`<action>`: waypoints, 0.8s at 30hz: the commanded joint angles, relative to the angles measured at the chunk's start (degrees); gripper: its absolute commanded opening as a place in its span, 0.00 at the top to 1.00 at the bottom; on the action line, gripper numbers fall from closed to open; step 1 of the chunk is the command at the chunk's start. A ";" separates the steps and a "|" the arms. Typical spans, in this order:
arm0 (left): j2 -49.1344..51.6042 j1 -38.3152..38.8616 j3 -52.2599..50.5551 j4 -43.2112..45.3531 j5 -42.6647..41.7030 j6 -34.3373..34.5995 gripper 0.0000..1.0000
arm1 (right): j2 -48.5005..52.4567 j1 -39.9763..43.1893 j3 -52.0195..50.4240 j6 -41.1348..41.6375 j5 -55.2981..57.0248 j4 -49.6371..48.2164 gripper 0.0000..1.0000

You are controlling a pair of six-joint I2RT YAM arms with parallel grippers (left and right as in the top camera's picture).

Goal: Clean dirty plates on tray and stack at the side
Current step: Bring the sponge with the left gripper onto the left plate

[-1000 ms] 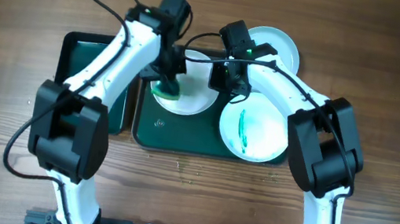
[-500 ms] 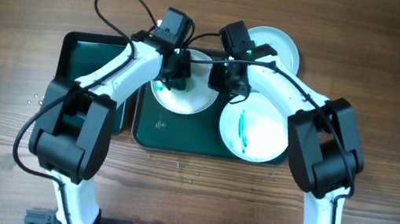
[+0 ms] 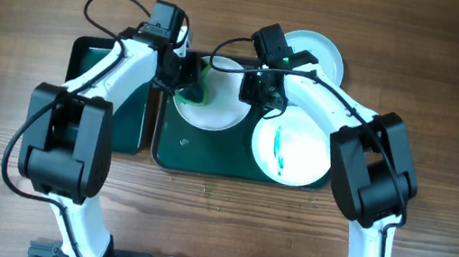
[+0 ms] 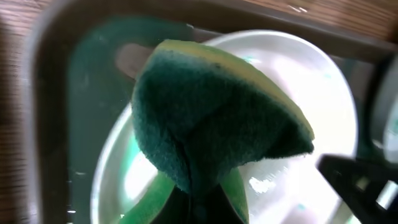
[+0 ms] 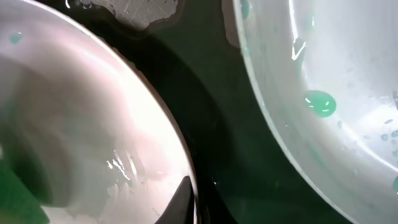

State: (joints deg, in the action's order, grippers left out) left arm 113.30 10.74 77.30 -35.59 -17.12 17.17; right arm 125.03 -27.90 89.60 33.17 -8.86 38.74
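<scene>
On the tray (image 3: pixel 207 156), the plate (image 3: pixel 218 116) I'm scrubbing lies under the sponge (image 4: pixel 211 124), pinched folded in my left gripper (image 3: pixel 189 82) for pressure, while my right gripper (image 3: pixel 259 95) sits at its rim, likely steadying it, and is closed.

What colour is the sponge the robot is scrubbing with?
The sponge is dark green with a yellow edge; the left wrist view shows it best.
</scene>
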 commanded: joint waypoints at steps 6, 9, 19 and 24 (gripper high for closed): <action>-0.04 0.35 -0.50 0.50 -9.01 -4.09 0.96 | 2.16 0.24 -2.36 -0.04 5.42 0.31 0.96; -0.04 -0.02 -0.50 0.52 -0.81 0.24 0.96 | 2.16 0.26 -2.36 -0.02 5.42 0.31 0.96; -0.02 -1.18 -0.55 2.05 1.77 0.24 0.96 | 2.16 0.24 -2.36 -0.02 5.40 0.28 0.96; 0.42 -1.18 -0.61 1.62 1.27 1.79 0.96 | 2.16 0.24 -2.36 -0.07 5.16 0.28 0.96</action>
State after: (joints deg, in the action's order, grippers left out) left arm 113.30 9.89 77.19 -33.93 -16.12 17.30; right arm 125.03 -27.90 89.60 33.17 -8.75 38.65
